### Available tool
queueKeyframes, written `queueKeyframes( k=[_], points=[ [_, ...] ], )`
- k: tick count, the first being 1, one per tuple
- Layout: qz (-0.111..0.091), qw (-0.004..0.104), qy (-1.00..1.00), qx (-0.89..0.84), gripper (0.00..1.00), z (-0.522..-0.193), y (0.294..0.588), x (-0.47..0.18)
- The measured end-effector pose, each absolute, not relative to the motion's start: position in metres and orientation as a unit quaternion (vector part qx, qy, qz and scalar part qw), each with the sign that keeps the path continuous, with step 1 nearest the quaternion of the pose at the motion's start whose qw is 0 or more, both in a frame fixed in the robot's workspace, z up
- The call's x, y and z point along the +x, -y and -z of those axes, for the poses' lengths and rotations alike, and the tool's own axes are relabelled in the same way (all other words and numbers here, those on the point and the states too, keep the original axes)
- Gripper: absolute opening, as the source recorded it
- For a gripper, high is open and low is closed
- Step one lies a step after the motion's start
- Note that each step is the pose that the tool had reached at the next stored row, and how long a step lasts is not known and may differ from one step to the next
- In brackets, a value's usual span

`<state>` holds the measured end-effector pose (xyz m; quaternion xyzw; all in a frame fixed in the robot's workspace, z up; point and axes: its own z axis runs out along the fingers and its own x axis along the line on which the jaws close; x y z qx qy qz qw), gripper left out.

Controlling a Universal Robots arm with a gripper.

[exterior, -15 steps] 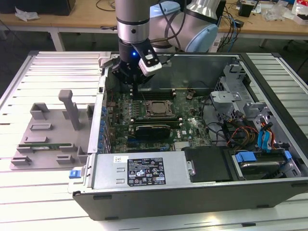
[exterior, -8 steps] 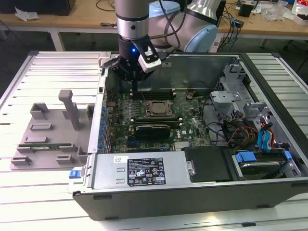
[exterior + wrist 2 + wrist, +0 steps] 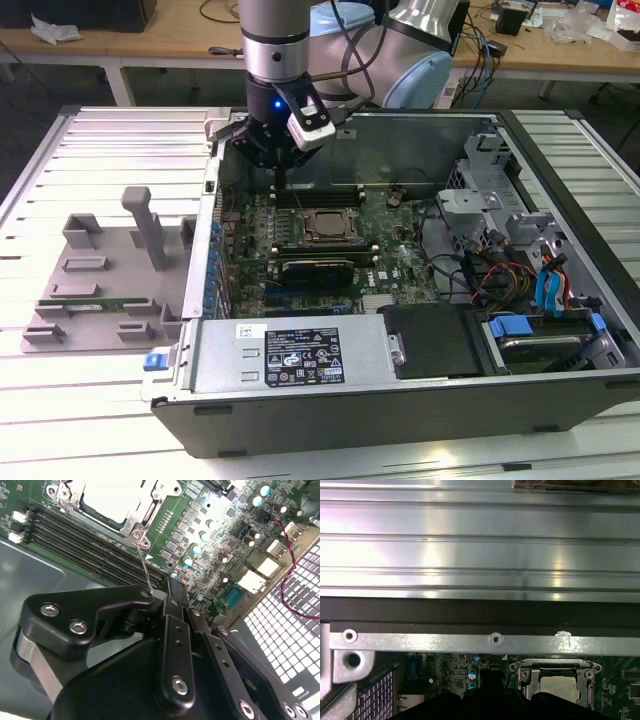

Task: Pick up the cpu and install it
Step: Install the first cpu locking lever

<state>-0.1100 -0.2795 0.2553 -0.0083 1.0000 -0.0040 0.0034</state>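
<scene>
In the exterior view, an open computer case [image 3: 400,400] lies on the slatted tabletop [image 3: 60,400], with a grey plastic tray [image 3: 100,280] just beside it. The cpu [image 3: 327,226] sits in the motherboard [image 3: 390,250] socket under its metal frame. Behind it, the gripper [image 3: 277,165] hangs over the memory slots [image 3: 300,198]; its jaws look pressed together in the second wrist view, holding nothing.
</scene>
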Motion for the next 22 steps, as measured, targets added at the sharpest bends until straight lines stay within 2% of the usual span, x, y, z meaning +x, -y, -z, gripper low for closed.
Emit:
queueKeyframes(
  k=[22],
  points=[
    [0.004,0.002,-1.0,-0.008,0.11,-0.255,0.279,-0.078]
  ],
)
